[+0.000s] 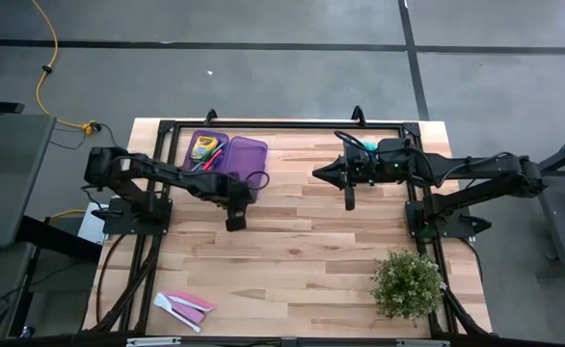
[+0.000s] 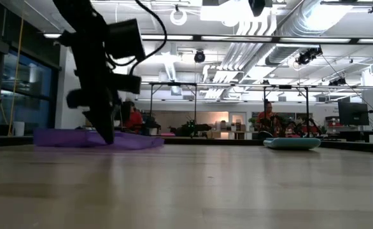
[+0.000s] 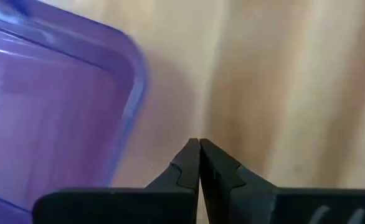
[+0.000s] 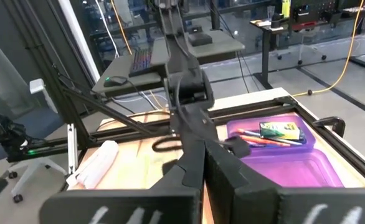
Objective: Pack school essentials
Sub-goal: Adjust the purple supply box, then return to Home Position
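While the wooden desk [image 1: 292, 246] carries a plant [image 1: 408, 282] at one corner, a purple case [image 1: 246, 154] holds the crayon box [image 1: 203, 147] and pencils [image 1: 208, 161], left gripper [image 1: 235, 223] beside it and right gripper [image 1: 349, 201] mid-desk, both jaws shut, empty.

A pale, light-wood plank tabletop [image 1: 292, 251] is set on a grey concrete floor [image 1: 263, 77] crossed by dark seam lines. A yellow cable [image 1: 43, 58] is trailed across the floor toward a grey side desk [image 1: 8, 173]. A small bushy green plant [image 1: 408, 282] is placed at one table corner. Beyond the table, an open workshop is seen under a white ceiling with exposed ducts [image 2: 301, 22] and strip lighting, with tall windows [image 2: 21, 89] along one side. Seated people [image 2: 268, 116] are visible in the distance.
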You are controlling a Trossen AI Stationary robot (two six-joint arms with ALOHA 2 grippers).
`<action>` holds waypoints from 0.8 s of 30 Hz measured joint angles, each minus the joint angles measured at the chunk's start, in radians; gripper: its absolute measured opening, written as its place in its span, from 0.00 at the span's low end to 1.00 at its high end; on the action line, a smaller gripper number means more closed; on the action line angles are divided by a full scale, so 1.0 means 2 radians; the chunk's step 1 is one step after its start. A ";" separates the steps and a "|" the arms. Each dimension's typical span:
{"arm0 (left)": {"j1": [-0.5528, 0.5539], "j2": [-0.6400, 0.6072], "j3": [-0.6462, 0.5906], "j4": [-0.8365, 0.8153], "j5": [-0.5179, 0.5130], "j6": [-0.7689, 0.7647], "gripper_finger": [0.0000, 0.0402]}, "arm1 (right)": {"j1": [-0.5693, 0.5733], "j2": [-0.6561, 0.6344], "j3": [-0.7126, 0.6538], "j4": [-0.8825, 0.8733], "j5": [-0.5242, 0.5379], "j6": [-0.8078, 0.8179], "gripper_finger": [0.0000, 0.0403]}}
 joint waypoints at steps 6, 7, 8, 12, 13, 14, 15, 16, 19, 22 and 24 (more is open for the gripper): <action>0.033 0.028 0.000 0.013 -0.023 0.004 0.00 | 0.000 0.013 0.000 -0.002 0.000 0.005 0.00; 0.039 0.029 0.000 0.015 -0.023 0.008 0.00 | 0.000 0.017 0.000 0.003 0.000 0.009 0.00; 0.044 0.029 0.000 0.018 -0.025 0.012 0.00 | 0.000 0.020 0.000 0.001 0.000 0.010 0.00; 0.062 0.030 0.000 0.045 -0.030 0.021 0.00 | 0.000 0.033 0.000 0.010 0.000 0.010 0.00; 0.066 0.030 0.000 0.049 -0.031 0.021 0.00 | 0.000 0.033 0.000 0.010 0.000 0.010 0.00; 0.070 0.030 0.000 0.053 -0.031 0.021 0.00 | 0.000 0.035 0.000 0.014 0.000 0.010 0.00; 0.073 0.029 0.000 0.056 -0.030 0.021 0.00 | 0.000 0.036 0.000 0.017 0.000 0.010 0.00; 0.075 0.029 0.000 0.061 -0.028 0.021 0.00 | 0.000 0.036 0.000 0.013 0.000 0.010 0.00; 0.077 0.029 0.000 0.073 -0.026 0.021 0.00 | 0.000 0.037 0.000 0.013 -0.001 0.010 0.00; 0.076 0.026 0.010 0.060 0.001 0.017 0.00 | 0.000 0.036 0.000 0.013 -0.002 0.010 0.00; 0.076 0.011 0.022 0.047 0.034 0.019 0.00 | 0.000 0.035 0.000 0.013 -0.003 0.001 0.00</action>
